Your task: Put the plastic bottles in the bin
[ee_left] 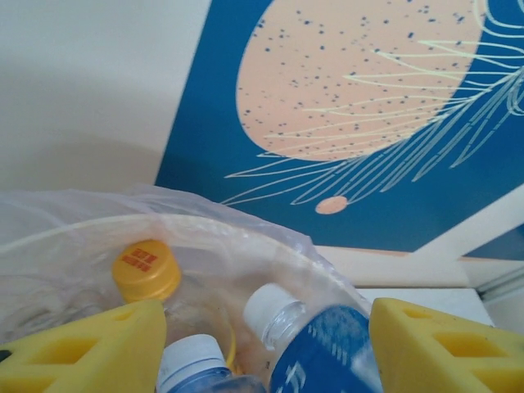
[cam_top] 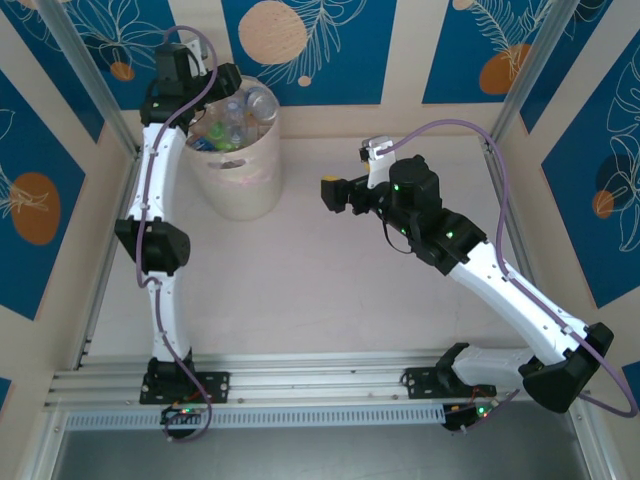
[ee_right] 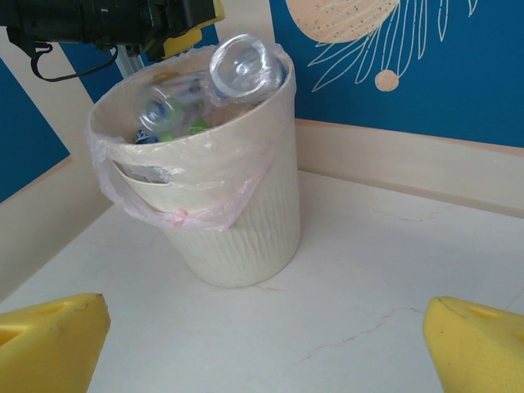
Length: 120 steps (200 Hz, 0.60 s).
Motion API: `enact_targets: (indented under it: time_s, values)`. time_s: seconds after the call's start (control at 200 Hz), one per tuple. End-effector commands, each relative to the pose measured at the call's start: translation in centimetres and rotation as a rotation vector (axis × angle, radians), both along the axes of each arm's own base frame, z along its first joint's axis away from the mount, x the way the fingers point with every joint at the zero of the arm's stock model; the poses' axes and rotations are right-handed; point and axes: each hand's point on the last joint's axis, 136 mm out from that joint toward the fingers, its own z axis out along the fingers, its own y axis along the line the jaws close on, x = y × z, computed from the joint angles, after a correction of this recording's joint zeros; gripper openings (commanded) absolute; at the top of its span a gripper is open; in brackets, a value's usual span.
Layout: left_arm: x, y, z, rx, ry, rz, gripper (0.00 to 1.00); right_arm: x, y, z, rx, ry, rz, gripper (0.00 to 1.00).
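**What's under you?**
A pale table (cam_top: 330,300), off-white with faint reddish veins like marble. A ridged metal rail (cam_top: 320,385) runs along its near edge, where both my bases are bolted.

**And the room?**
Walls (cam_top: 330,50) on three sides. They are deep blue panels with peach discs and thin pale leaf drawings, with cream strips between. Slim metal posts (cam_top: 85,75) stand at the far corners.

**Where's the bin?**
The bin (ee_right: 246,221) stands at the far left of the table, close to the back wall. It is a cream ribbed tub, and its thin liner (ee_right: 205,201) is folded out over the rim. The bottles (cam_top: 225,130) are heaped in it up to the brim. One clear bottle (ee_right: 241,65) lies on top at the far rim, its base turned toward my right wrist.

**Your left fingers?**
My left gripper (ee_left: 268,348) hangs over the bin's mouth with its yellow fingers parted about halfway. A blue-labelled bottle (ee_left: 327,348) with a white cap lies between them, among the others and beside a yellow cap (ee_left: 146,268). The fingers are not pinching it. Whether it brushes my right-hand finger, I cannot tell.

**And the right?**
My right gripper (ee_right: 268,327) is out over the middle of the table, well apart from the bin and facing it. Its fingers are spread wide, with nothing between them but tabletop
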Motion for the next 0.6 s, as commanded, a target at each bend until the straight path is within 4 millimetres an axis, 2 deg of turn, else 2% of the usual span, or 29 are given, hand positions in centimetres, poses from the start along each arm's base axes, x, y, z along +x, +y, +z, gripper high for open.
enact_targets:
  time_s: [0.0, 0.16, 0.265, 0.355, 0.495, 0.595]
  values:
    - [-0.2, -0.2, 0.8, 0.066, -0.030, 0.020, 0.66, 0.2, 0.3, 0.3, 0.007, -0.015, -0.001, 0.99]
    - [-1.0, -1.6, 1.3, 0.092, -0.045, 0.000, 0.65, 0.1, 0.2, 0.3, 0.005, -0.014, -0.003, 0.99]
    - [-1.5, -1.5, 2.1, 0.103, -0.060, 0.012, 0.65, 0.1, 0.2, 0.1, 0.005, -0.011, -0.004, 0.99]
    - [-2.0, -1.3, 3.6, 0.110, -0.090, 0.018, 0.64, 0.0, 0.0, 0.1, 0.005, -0.012, -0.006, 0.99]
    - [-3.1, -2.8, 6.0, 0.083, -0.154, -0.044, 0.64, 0.0, 0.2, 0.2, 0.003, -0.012, 0.000, 0.99]
    - [-3.8, -4.2, 6.8, 0.102, -0.179, -0.078, 0.60, 0.1, 0.2, 0.1, 0.003, -0.012, -0.001, 0.99]
